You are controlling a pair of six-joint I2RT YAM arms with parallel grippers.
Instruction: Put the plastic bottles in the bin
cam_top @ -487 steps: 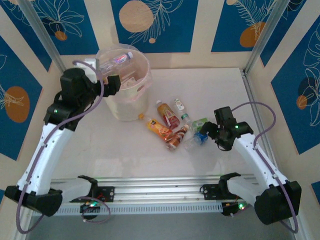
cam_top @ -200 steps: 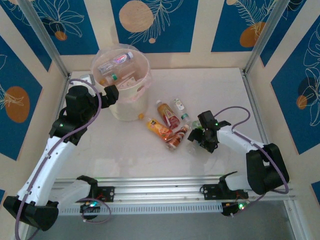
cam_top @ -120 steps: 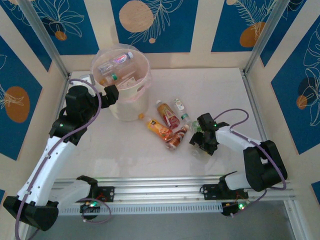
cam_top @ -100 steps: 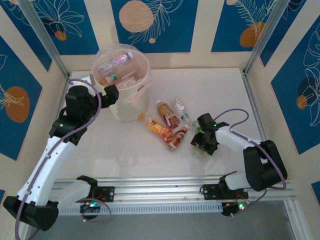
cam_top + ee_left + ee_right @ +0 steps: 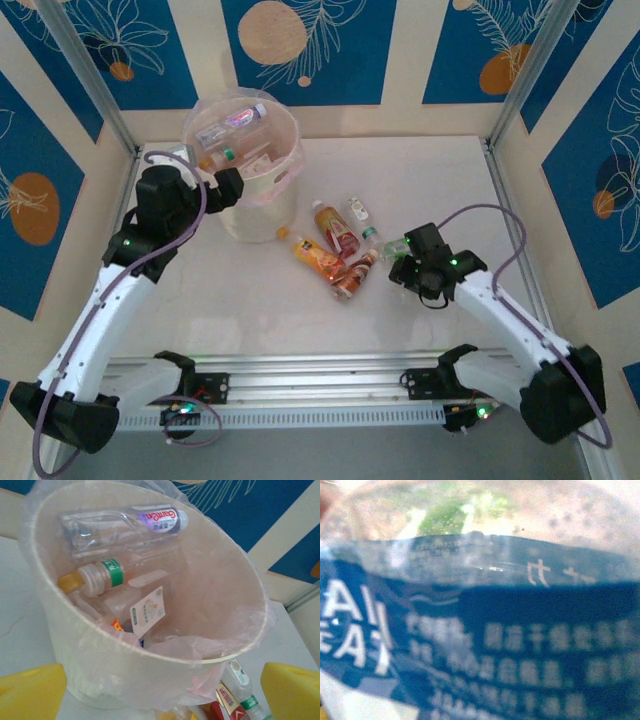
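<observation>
Cream bin (image 5: pixel 255 215) upright, holding bottles (image 5: pixel 122 522); loose bottles (image 5: pixel 325 258) clustered beside it; blue-labelled bottle (image 5: pixel 485 650) between right jaws.

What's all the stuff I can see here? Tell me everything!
bin: one, cream with pinkish bag, back left of the table
bottles in the bin: at least three, clear, purple, green and white labels
bottles on the table: five, red, orange and white-green labels, right of the bin
blue-label bottle: one, very close to the right wrist camera
table: one, white
left hand: yellow fingers, open, beside the bin's rim
right hand: dark, right of the lying bottles
</observation>
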